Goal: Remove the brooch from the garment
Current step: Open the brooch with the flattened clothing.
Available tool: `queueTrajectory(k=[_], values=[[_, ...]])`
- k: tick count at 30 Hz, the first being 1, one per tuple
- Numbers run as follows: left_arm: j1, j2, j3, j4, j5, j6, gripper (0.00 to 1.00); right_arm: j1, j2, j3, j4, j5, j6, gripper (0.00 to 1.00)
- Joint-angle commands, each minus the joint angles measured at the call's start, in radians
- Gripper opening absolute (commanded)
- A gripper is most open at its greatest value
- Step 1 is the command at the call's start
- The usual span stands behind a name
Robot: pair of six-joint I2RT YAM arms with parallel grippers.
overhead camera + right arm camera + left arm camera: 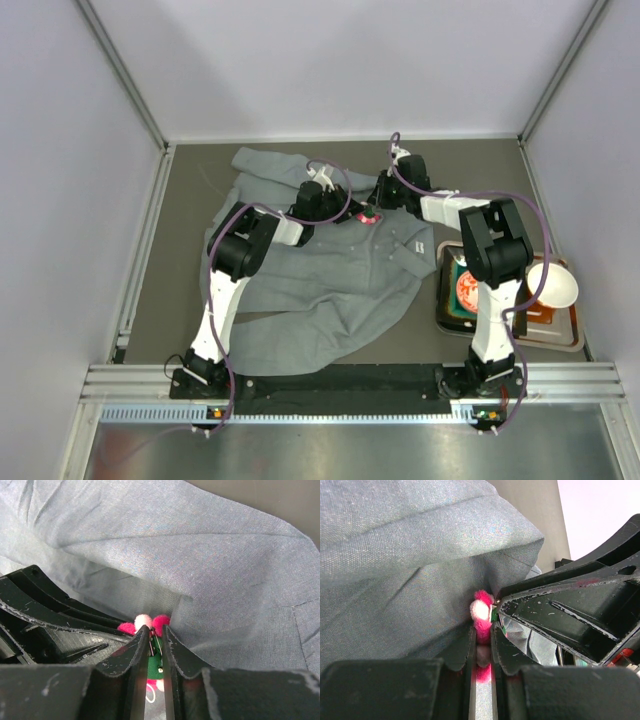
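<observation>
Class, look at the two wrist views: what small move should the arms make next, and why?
Probably ease the right gripper slightly away from the garment while the left gripper holds firm: both look pinched on the brooch, whose petals sit against the grey cloth.

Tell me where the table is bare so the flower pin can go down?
Bare table lies in the far right corner, between the garment, the wall and the tray. Another strip runs left of the garment. The middle, around the brooch, is crowded.

A robotics lab cell: white panel walls (340, 60), aluminium rail (350, 383), 2 arms (218, 310) (490, 320) bolted at a table (180, 290).
</observation>
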Motion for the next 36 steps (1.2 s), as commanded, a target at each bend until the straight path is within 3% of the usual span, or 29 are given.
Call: queueTrajectory(k=[1,36], values=[[-0.009,0.01,0.015,-0.03,0.008,0.036,0.0,-0.003,-0.016,0.026,0.047,0.007,0.001,0.17],[-0.009,0.014,0.017,-0.024,0.015,0.03,0.0,-0.026,-0.016,0.013,0.072,-0.057,-0.004,0.21]])
